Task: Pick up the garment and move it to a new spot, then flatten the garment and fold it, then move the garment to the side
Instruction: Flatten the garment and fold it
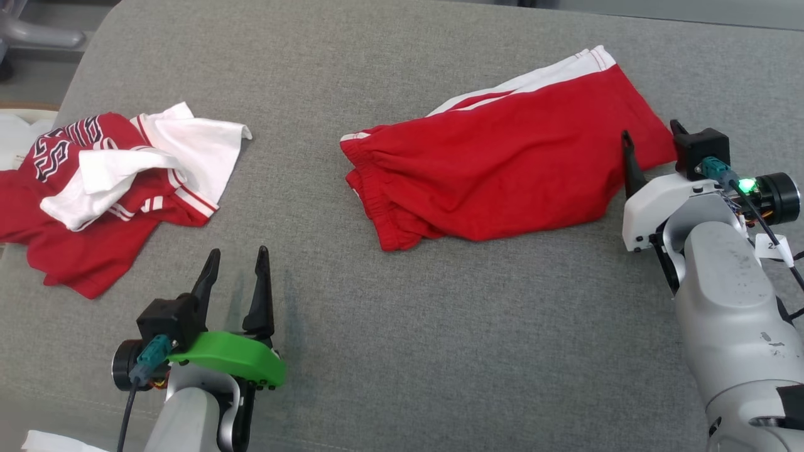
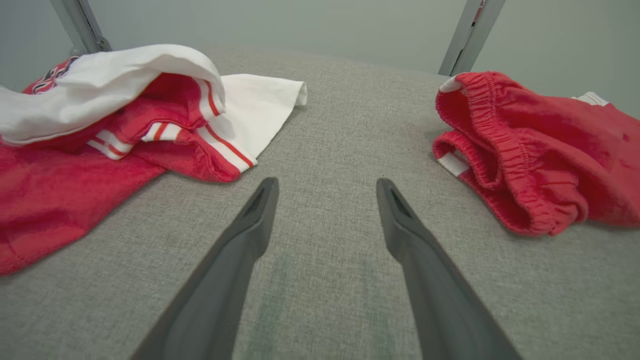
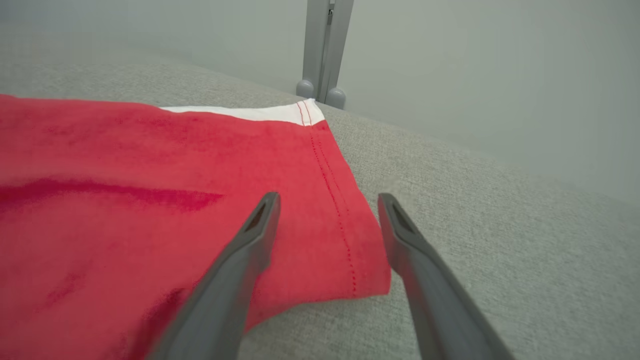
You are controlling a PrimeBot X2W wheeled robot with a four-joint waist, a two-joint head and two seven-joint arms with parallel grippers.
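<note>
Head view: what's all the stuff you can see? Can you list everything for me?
shorts: one, red with white side stripes, lying right of centre
jersey: one, red and white with dark lettering, crumpled at the left
padded surface: one, grey fabric, under both garments
left hand: one, dark fingers open, green cover behind them, lower left, holding nothing
right hand: one, dark fingers open, at the shorts' right hem, holding nothing
</note>
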